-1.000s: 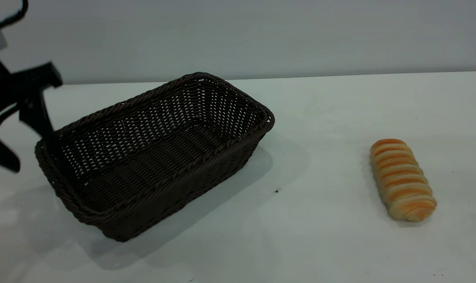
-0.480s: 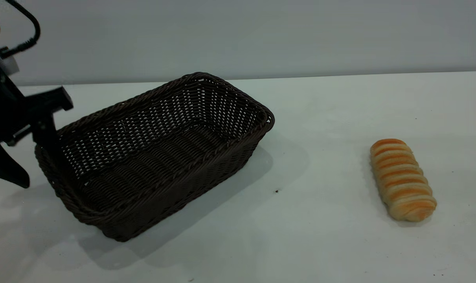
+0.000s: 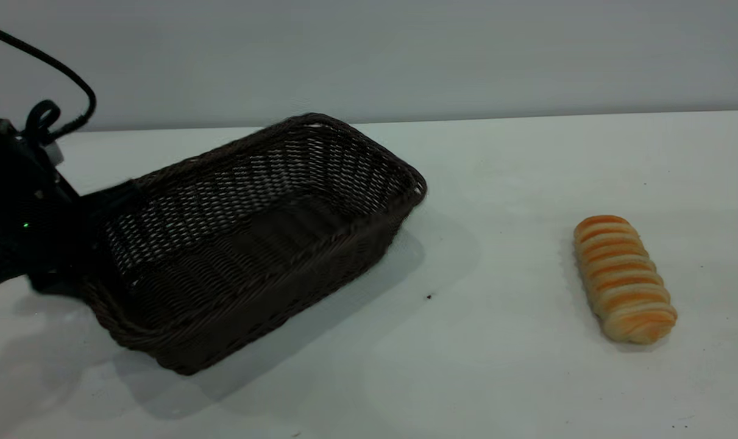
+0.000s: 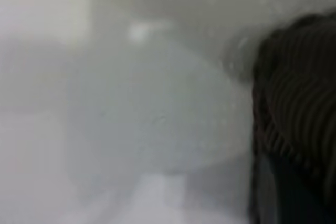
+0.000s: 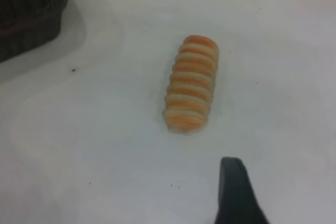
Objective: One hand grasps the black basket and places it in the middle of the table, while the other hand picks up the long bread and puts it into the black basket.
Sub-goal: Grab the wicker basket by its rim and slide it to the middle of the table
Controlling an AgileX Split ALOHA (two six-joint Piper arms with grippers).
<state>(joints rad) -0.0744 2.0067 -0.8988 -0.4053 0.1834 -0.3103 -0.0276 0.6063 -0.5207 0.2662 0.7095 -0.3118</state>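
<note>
Tilted black basket (image 3: 253, 244), flat long bread (image 3: 624, 279)

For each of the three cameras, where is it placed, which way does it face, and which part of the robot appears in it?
Exterior view: outside the rig, facing the table; black basket left, long bread right; the left tool is at the basket's left end.
Left wrist view: on the left wrist, close against the basket's rim; no tool discernible.
Right wrist view: on the right wrist, above the bread; one finger of the right tool shows.
Shared: basket in all three; bread in exterior and right wrist.
</note>
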